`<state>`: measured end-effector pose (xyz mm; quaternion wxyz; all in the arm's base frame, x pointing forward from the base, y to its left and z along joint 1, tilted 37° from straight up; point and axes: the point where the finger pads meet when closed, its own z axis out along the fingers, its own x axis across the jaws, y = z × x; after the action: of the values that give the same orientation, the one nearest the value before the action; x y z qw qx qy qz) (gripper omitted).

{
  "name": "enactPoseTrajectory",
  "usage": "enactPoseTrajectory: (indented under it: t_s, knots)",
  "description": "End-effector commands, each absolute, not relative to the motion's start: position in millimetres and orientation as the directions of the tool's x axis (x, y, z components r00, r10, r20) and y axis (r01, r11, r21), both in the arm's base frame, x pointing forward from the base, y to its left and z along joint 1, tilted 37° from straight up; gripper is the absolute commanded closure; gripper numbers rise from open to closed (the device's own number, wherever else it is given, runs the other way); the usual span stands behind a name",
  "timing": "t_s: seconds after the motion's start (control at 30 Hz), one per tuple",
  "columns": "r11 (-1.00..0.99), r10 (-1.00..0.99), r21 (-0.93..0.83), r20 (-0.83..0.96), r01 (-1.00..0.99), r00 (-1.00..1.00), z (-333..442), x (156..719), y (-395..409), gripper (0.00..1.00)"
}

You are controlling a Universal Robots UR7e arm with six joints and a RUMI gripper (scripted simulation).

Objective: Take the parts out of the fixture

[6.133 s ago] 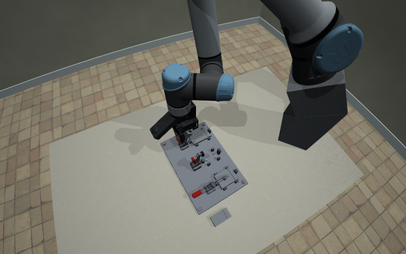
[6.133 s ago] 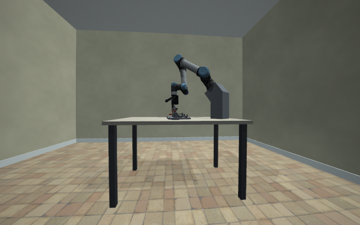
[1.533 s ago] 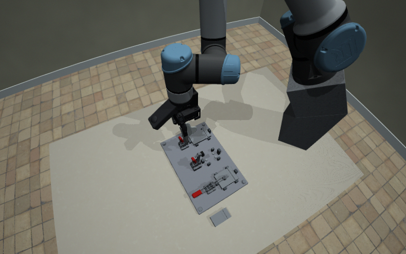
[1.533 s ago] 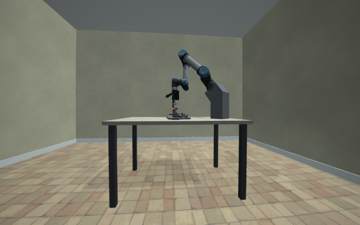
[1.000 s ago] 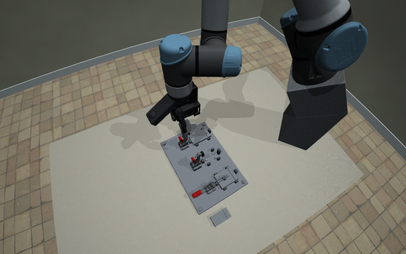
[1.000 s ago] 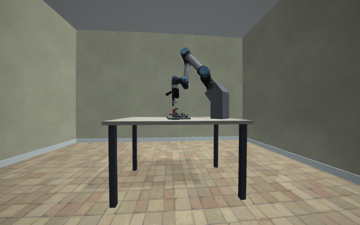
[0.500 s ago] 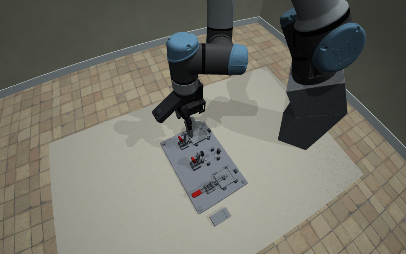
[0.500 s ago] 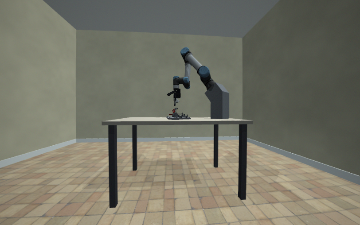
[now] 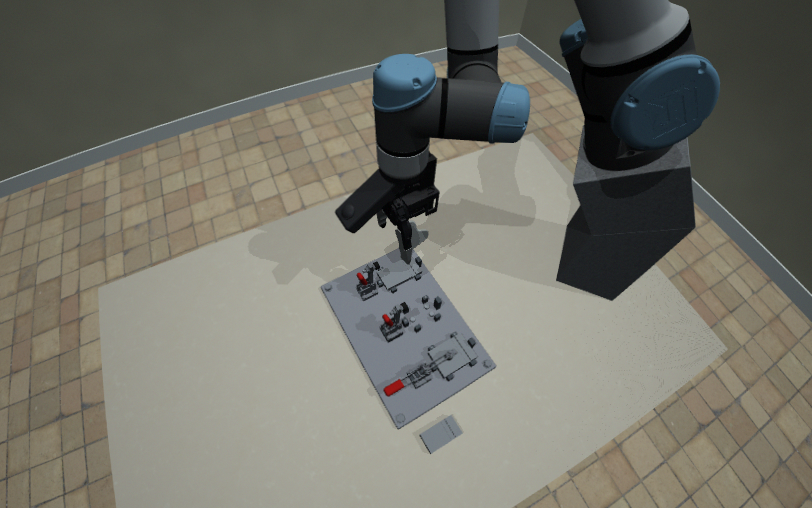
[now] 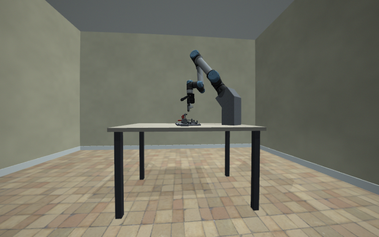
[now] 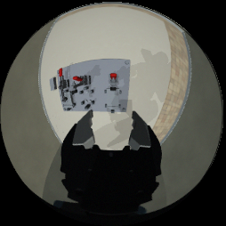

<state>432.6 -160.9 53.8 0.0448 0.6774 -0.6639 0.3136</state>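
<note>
I stand on the table [image 9: 209, 359] [image 10: 187, 129] [image 11: 98, 36]. The fixture [image 9: 359, 335] [image 10: 178, 124] [image 11: 123, 73] lies on it, bearing three clamps [image 9: 392, 329] [image 10: 184, 120] [image 11: 77, 79] in a row. In my top view, a block [image 9: 440, 435] [image 11: 53, 84] lies just beside the fixture's lower end.

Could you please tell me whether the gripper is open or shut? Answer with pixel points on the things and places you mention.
Open: the wrist view shows a wide gap between the fingers of the gripper [image 9: 402, 242] [image 10: 188, 111] [image 11: 112, 114], with nothing held.
</note>
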Motion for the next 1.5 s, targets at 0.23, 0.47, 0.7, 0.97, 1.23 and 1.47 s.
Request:
enactPoseTrajectory:
  t_s: [0.23, 0.47, 0.7, 0.97, 1.23, 1.47]
  knots:
    - [-0.12, -0.872, -0.36, 0.484, -0.925, -0.076, 48.5, 418.5, -162.3, 0.41]
    - [-0.12, -0.872, -0.361, 0.484, -0.925, -0.075, 47.5, 420.3, -163.4, 0.41]
    - [-0.121, -0.871, -0.363, 0.486, -0.924, -0.077, 42.1, 425.0, -168.8, 0.41]
    - [-0.121, -0.871, -0.363, 0.486, -0.924, -0.077, 30.8, 430.2, -175.5, 0.41]
    - [-0.121, -0.871, -0.363, 0.486, -0.924, -0.077, 10.7, 439.6, -187.5, 0.41]
    - [-0.121, -0.871, -0.363, 0.486, -0.924, -0.077, -2.4, 445.6, -195.3, 0.41]
